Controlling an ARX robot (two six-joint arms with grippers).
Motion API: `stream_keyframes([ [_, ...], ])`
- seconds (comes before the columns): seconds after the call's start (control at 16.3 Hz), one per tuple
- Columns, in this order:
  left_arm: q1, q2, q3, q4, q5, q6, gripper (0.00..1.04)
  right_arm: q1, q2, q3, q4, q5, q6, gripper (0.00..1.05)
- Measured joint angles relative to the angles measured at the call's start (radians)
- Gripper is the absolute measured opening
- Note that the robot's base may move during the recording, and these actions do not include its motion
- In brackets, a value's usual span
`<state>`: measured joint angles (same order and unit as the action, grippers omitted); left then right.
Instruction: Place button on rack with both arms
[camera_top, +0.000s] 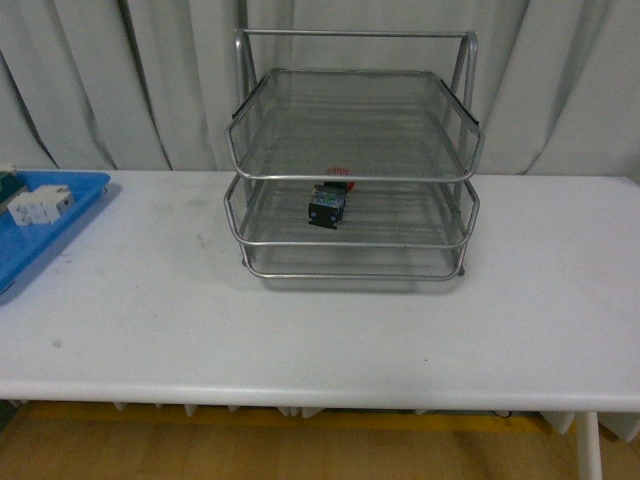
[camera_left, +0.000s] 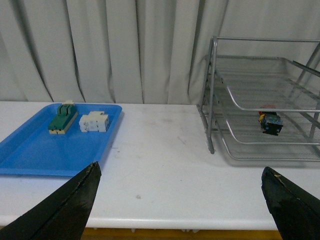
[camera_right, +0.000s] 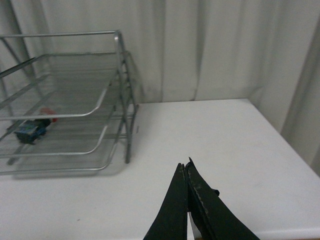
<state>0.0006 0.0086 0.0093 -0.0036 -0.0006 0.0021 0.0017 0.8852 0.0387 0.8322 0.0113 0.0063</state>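
Observation:
The button (camera_top: 328, 203), red cap and dark blue-green body, lies on the middle tier of the silver wire-mesh rack (camera_top: 352, 176) at the back of the white table. It also shows in the left wrist view (camera_left: 270, 121) and the right wrist view (camera_right: 32, 129). The rack shows there too (camera_left: 260, 105) (camera_right: 70, 115). My left gripper (camera_left: 182, 180) is open and empty, low over the table's front edge, well short of the rack. My right gripper (camera_right: 185, 167) is shut with nothing in it, over bare table to the right of the rack. Neither arm shows in the front view.
A flat blue tray (camera_top: 45, 235) sits at the table's left end (camera_left: 30, 150). It holds a white terminal block (camera_left: 94, 122) (camera_top: 40, 205) and a green-and-cream switch block (camera_left: 63, 118). Grey curtains hang behind. The table's right edge (camera_right: 280, 135) is near my right gripper.

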Motion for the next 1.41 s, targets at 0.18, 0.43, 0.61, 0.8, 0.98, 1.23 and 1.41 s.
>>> stream_keyframes([
  [0.18, 0.000, 0.000, 0.000, 0.000, 0.000, 0.000, 0.98, -0.006, -0.115, -0.017, -0.093, -0.008, 0.000, 0.02],
  [0.43, 0.000, 0.000, 0.000, 0.000, 0.000, 0.000, 0.98, -0.006, -0.276, -0.027, -0.237, -0.008, 0.000, 0.02],
  [0.61, 0.000, 0.000, 0.000, 0.000, 0.000, 0.000, 0.98, -0.006, -0.380, -0.027, -0.333, -0.008, 0.000, 0.02],
  [0.8, 0.000, 0.000, 0.000, 0.000, 0.000, 0.000, 0.98, -0.006, -0.408, -0.027, -0.359, -0.008, 0.000, 0.02],
  [0.98, 0.000, 0.000, 0.000, 0.000, 0.000, 0.000, 0.98, -0.006, -0.512, -0.027, -0.457, -0.008, 0.000, 0.02],
  [1.23, 0.000, 0.000, 0.000, 0.000, 0.000, 0.000, 0.98, -0.006, -0.621, -0.027, -0.565, -0.008, 0.000, 0.02],
  [1.41, 0.000, 0.000, 0.000, 0.000, 0.000, 0.000, 0.98, -0.006, -0.679, -0.027, -0.625, -0.008, 0.000, 0.02],
])
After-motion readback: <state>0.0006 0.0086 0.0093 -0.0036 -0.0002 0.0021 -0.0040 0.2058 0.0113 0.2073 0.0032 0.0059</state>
